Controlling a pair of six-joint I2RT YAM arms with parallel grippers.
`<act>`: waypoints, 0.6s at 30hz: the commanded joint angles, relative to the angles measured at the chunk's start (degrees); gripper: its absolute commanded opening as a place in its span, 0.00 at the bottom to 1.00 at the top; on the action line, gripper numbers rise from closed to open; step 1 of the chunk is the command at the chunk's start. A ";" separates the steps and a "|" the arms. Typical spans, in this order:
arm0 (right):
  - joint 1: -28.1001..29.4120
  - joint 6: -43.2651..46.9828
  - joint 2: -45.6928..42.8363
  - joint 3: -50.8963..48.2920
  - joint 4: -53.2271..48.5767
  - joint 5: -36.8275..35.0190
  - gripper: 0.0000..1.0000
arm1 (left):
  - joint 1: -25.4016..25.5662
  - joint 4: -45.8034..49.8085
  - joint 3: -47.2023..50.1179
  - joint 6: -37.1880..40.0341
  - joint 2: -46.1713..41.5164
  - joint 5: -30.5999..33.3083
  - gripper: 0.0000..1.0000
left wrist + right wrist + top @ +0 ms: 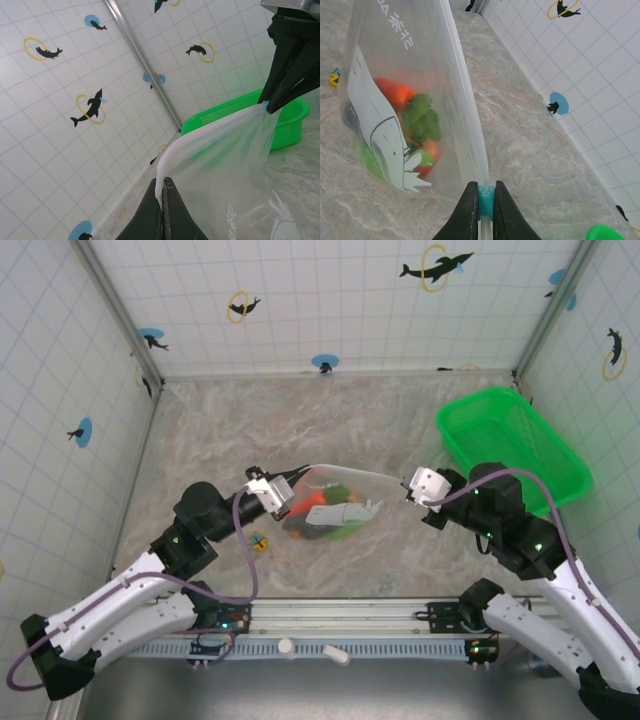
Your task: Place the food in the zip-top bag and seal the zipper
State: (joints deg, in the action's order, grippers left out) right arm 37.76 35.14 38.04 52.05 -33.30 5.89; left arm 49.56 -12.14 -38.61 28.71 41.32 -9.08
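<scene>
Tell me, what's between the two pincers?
The zipper of the zip-top bag stretches from the left pincer to the right pincer, with the food inside; the top view shows it.

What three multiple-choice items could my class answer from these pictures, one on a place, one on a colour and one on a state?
1. Where does the green basket stand on the table?
A. At the far right
B. At the near left corner
C. Between the arm bases

2. What colour is the zipper tab pinched by the right fingers?
A. Red
B. Light blue
C. Yellow

3. In what state is the zip-top bag?
A. Lying untouched
B. Folded inside the basket
C. Gripped at both ends of its mouth edge

Answers:
1 A: the top view shows the basket against the right wall.
2 B: the right wrist view shows a light blue tab between the fingers.
3 C: the left fingers clamp one end and the right fingers the other.
</scene>
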 commanded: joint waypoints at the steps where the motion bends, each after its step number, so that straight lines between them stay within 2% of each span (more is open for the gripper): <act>1: -0.93 0.24 -0.94 1.91 -4.35 -4.83 0.01 | -0.61 -4.65 -2.66 1.56 -2.23 3.54 0.00; 18: -0.98 0.20 -4.75 1.92 -9.42 -10.22 0.02 | -0.66 -4.32 -1.74 2.42 -4.14 5.12 0.00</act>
State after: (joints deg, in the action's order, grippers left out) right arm 37.76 35.24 34.39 52.23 -37.30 1.32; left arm 49.56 -12.10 -38.61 30.00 39.35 -7.79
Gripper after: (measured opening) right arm 0.102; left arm 0.049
